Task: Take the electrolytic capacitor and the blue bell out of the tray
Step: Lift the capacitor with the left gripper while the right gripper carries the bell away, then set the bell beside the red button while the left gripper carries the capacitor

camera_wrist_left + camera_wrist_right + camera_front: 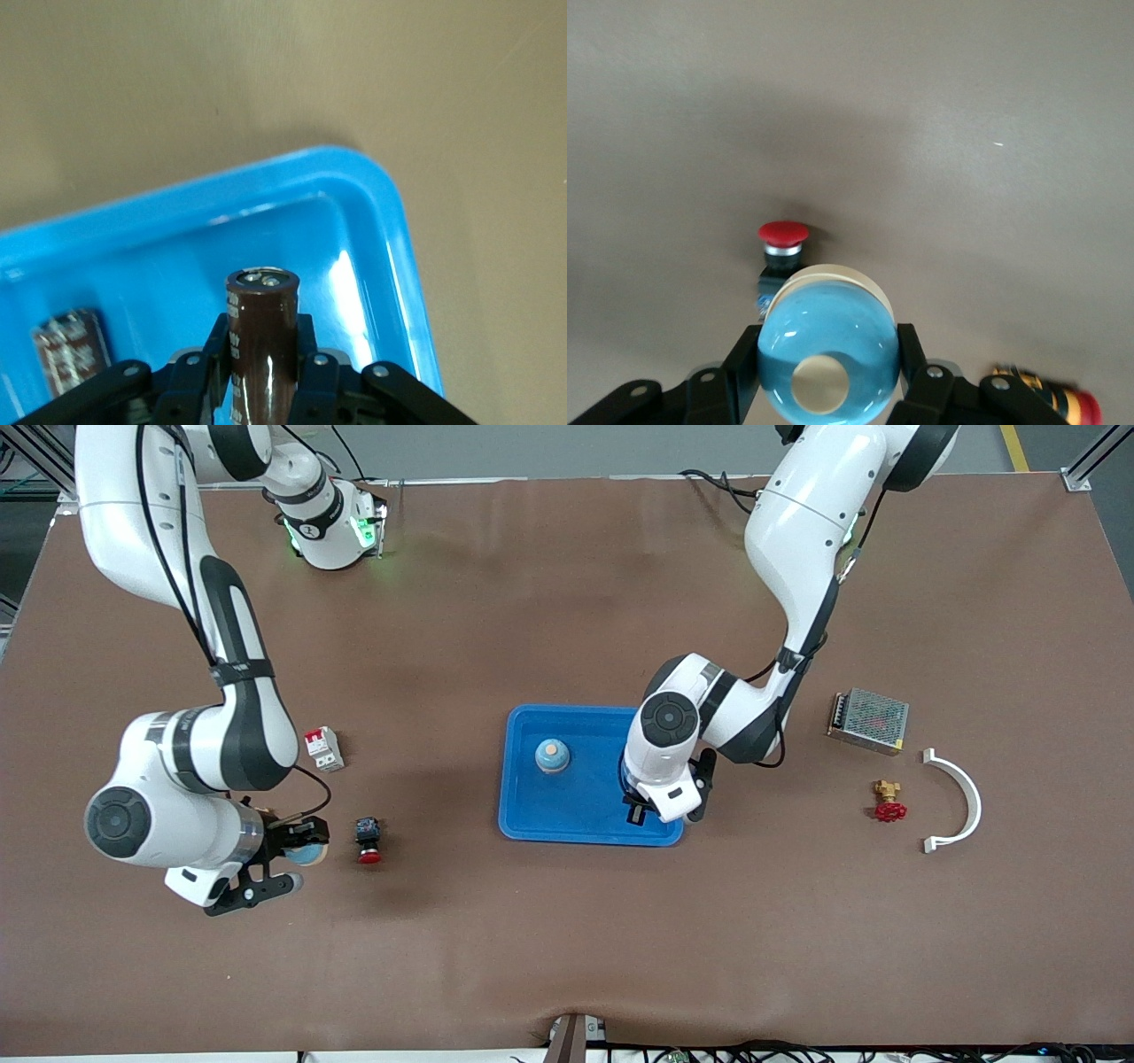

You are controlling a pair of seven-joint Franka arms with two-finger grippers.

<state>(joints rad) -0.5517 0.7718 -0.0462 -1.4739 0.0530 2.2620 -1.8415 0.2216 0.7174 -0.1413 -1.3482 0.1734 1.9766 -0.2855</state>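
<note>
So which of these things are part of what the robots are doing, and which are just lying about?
Part of the job:
- capacitor, held in the left gripper over the blue tray
- blue bell, held in the right gripper
- second blue bell, in the tray

Lying about:
- red push button
- small breaker
- metal power supply
- red-handled valve
- white curved bracket

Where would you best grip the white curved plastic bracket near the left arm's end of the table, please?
Pinch the white curved plastic bracket across its thin band at mid-arc, coming straight down from above: it lies flat, and the band there looks narrow.
</note>
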